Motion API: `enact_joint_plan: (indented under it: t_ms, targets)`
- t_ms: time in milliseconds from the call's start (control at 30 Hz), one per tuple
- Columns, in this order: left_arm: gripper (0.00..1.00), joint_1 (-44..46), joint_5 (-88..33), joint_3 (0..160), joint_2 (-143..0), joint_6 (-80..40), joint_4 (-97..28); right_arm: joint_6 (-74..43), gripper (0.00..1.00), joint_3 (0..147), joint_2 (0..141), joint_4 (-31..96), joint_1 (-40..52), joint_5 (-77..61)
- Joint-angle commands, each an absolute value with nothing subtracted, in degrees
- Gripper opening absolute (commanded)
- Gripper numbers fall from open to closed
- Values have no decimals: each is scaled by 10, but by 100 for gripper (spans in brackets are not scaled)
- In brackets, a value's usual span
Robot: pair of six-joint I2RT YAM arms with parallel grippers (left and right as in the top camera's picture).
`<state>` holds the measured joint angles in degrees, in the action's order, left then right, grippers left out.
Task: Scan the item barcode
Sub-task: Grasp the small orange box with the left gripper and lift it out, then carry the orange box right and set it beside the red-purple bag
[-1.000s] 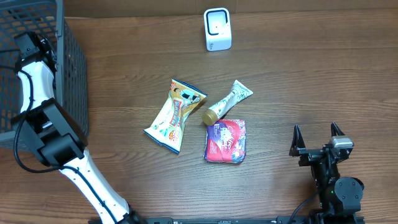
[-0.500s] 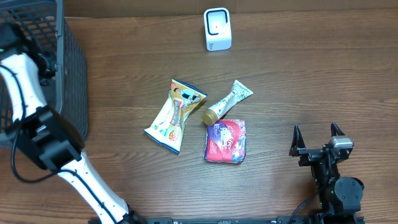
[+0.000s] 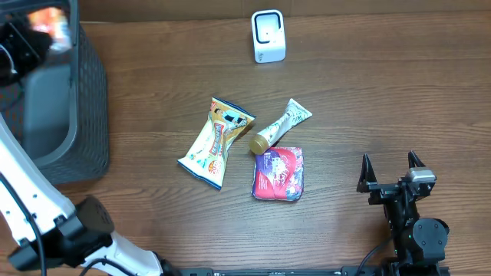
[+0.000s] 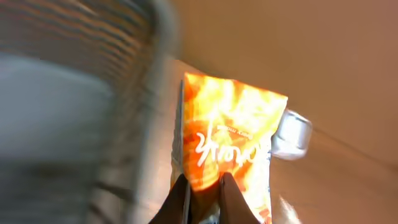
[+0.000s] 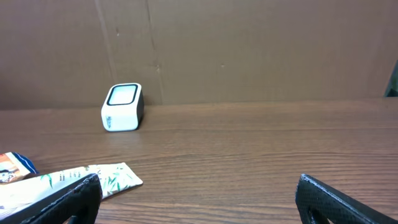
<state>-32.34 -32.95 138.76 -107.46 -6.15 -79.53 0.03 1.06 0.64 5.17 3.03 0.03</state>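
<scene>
A: State of left gripper (image 4: 204, 194)?
B: Pinched tight on one edge of the orange foil snack packet (image 4: 231, 134). It's raised over the dark mesh basket (image 3: 90, 100), far left. Wrist view is blurred.
A: And right gripper (image 3: 391, 170)?
B: Jaws wide, nothing between them, low on the right of the wooden table (image 3: 383, 92). The white box scanner (image 3: 268, 36) is at the far edge, well apart from the packet.

Left arm (image 3: 19, 180) is showing long white shells joined by black, boxy joints. A thin black cable (image 3: 32, 224) is running along the lower link. Left tool (image 4: 203, 180) is showing two slim dark fingers (image 4: 179, 198). Right arm (image 3: 415, 226) is reading all black, with a small grey block on top. Right tool (image 3: 390, 163) is presenting two pointed black fingers (image 5: 69, 200), matte and finely textured.
</scene>
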Motion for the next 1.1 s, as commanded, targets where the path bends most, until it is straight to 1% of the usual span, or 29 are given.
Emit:
enact_joint_plan:
  t_ms: [0,100,200,233,467,600,833,1000,1067]
  targets:
    - [4,-291,-470,1386,-1075,-39,-856,3,100,4,2,48,29,4]
    - [4,-255,-478,1376,-1076,18,-911,3,100,4,2,48,29,4]
    - [4,-205,-461,1369,-1076,118,-964,3,100,5,2,48,29,4]
    - [4,-185,-443,1366,-1075,133,-968,3,100,4,2,48,29,4]
    - [4,0,-200,1329,-1074,135,-960,3,100,4,2,48,29,4]
    - [4,108,-176,1276,-1074,178,-915,3,100,5,2,48,29,4]
    - [4,242,-180,1146,-1074,190,-811,-2,100,5,2,32,29,15]
    - [4,331,-180,1042,-1074,198,-697,-13,100,8,2,33,29,12]
    - [4,363,-180,1007,-1075,197,-641,-38,100,15,2,34,29,12]
